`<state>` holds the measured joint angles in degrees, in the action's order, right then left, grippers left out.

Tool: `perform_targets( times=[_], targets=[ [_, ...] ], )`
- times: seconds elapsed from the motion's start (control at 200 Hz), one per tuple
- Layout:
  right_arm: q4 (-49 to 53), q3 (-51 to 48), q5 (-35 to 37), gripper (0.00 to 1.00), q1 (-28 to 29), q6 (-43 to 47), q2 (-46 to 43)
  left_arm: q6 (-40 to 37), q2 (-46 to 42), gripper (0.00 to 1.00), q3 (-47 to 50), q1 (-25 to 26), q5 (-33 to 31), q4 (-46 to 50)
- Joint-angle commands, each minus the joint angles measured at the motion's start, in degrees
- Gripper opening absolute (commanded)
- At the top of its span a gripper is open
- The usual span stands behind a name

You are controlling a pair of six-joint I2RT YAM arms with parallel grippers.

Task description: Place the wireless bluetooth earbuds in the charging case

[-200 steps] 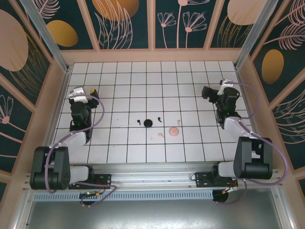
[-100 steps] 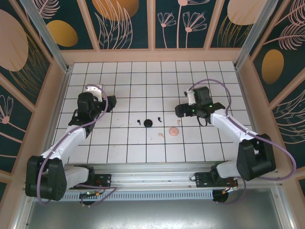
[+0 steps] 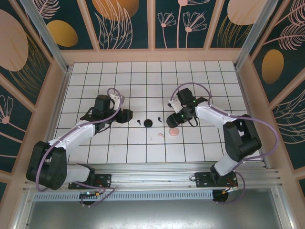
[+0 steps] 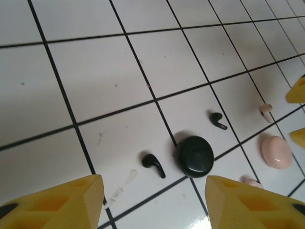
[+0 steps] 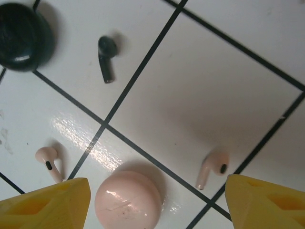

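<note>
White tiles ruled by black grout lines make up the surface (image 3: 200, 76) under me, with faint grey scuffs near the middle. A pale wooden rim (image 3: 152, 55) runs around it. The walls (image 3: 128, 24) are dark teal panels printed with peach leaves, flowers and orange ovals, and 2 aluminium posts (image 3: 44, 36) stand at the far corners. My 2 arms reach in from a metal rail (image 3: 157, 169) at the near edge.

My left gripper (image 3: 126, 115) hangs low just left of the cluster, jaws apart with nothing between them. Its yellow fingertips (image 4: 52, 200) frame the black case (image 4: 194, 156), which is closed. The nearer black bud (image 4: 153, 164) lies just beside that case and the farther black bud (image 4: 218, 119) lies near it on the other side.

My right gripper (image 3: 172, 123) hangs over the pink case (image 5: 127, 198), jaws wide and empty too. The left pink bud (image 5: 49, 161) and the right pink bud (image 5: 212, 169) lie either side of that case, both apart from it. All 4 buds lie loose on the tiles, outside the cases.
</note>
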<state>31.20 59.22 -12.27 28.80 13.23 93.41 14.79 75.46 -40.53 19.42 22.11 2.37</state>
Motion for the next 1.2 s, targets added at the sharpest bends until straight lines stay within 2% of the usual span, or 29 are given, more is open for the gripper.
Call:
perform_targets(
  times=[0.0,0.345,0.48,0.736,0.961,1.196],
  targets=[
    [4.53,2.16,2.09,0.75,1.75,4.91,2.11,3.19,0.56,0.58,-1.76,0.53,3.52,3.70],
    [7.08,3.97,4.31,0.72,6.01,8.21,6.55,3.05,1.22,0.59,-0.69,0.93,1.63,4.84],
    [7.38,3.92,7.21,0.72,7.02,8.01,8.06,3.05,1.91,0.59,-0.70,0.89,1.53,4.84],
    [7.25,3.89,8.84,0.72,7.60,7.86,10.12,2.97,1.66,0.59,-0.63,0.93,1.01,5.01],
    [7.44,3.82,9.98,0.66,7.80,7.25,10.67,2.95,1.22,0.58,-0.03,0.90,0.23,5.19],
    [8.55,3.62,10.69,0.69,7.84,5.81,10.03,3.07,0.87,0.58,0.44,0.90,0.22,5.26]
  ],
)
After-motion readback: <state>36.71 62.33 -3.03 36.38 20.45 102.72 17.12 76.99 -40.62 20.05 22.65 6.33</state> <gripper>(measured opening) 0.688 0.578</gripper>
